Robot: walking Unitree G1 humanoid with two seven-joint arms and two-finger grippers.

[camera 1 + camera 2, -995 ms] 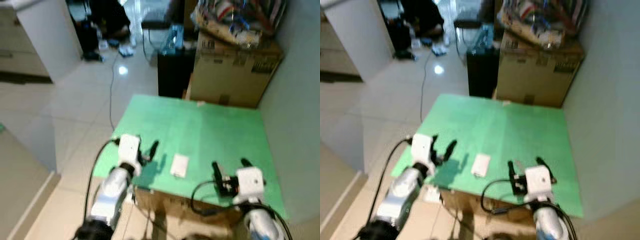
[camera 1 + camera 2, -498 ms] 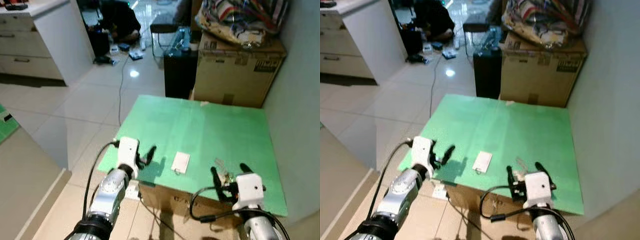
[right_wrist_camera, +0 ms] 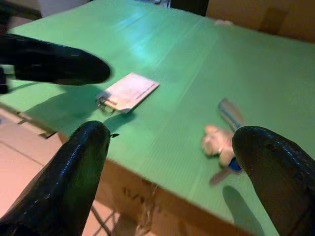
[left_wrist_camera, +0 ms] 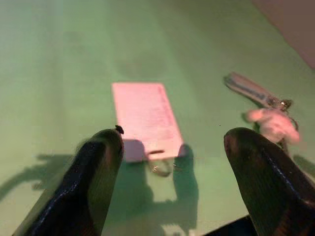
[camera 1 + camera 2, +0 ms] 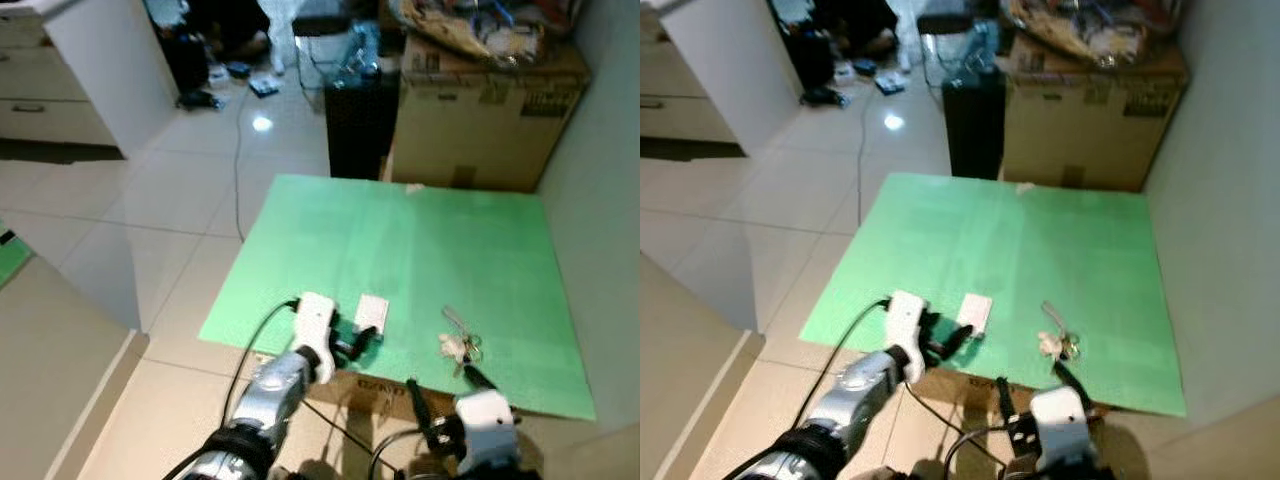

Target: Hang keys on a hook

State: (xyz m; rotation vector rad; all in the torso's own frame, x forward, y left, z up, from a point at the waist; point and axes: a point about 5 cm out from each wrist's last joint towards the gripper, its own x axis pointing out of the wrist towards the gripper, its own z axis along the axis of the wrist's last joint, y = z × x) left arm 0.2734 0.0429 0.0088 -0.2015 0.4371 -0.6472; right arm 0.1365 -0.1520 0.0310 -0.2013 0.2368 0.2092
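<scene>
Our left gripper, fingers spread and holding nothing, has moved right to the small white hook card since a moment ago, so it seems we ready the hook first. Our right gripper, also spread wide, has drawn back off the near edge of the green table. Cardboard box stands far. Keys lie right of the card, untouched.

Head stereo pair: high, facing forward-down over green table. Wrist cameras: low, close above tabletop. All share white card, keys.
</scene>
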